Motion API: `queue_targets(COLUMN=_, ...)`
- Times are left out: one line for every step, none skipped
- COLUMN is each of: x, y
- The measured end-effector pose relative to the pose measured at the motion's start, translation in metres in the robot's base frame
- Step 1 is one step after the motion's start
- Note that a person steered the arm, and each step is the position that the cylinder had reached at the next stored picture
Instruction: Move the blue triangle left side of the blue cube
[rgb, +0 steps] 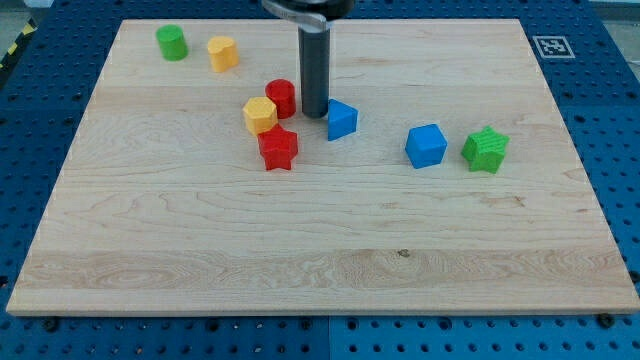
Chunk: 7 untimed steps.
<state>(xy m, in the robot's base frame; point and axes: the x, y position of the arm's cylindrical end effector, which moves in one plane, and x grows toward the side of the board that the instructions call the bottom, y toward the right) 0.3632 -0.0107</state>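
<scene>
The blue triangle (342, 119) lies near the board's upper middle. The blue cube (426, 145) sits to its right, with a clear gap between them. My tip (315, 113) is down on the board just left of the blue triangle, touching or nearly touching it, and right of the red cylinder (281, 98). The rod rises straight up out of the view's top.
A yellow hexagonal block (260, 115) and a red star (278, 148) sit left of my tip. A green star (486, 149) is right of the blue cube. A green cylinder (172, 42) and a yellow block (222, 52) are at the top left. The wooden board (320, 260) lies on a blue pegboard.
</scene>
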Motion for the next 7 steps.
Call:
queue_targets(x=-0.008, y=0.006)
queue_targets(x=0.011, y=0.007)
queue_targets(x=0.030, y=0.010)
queue_targets(x=0.037, y=0.040)
queue_targets(x=0.034, y=0.074)
queue_targets(x=0.034, y=0.101)
queue_targets(x=0.034, y=0.106)
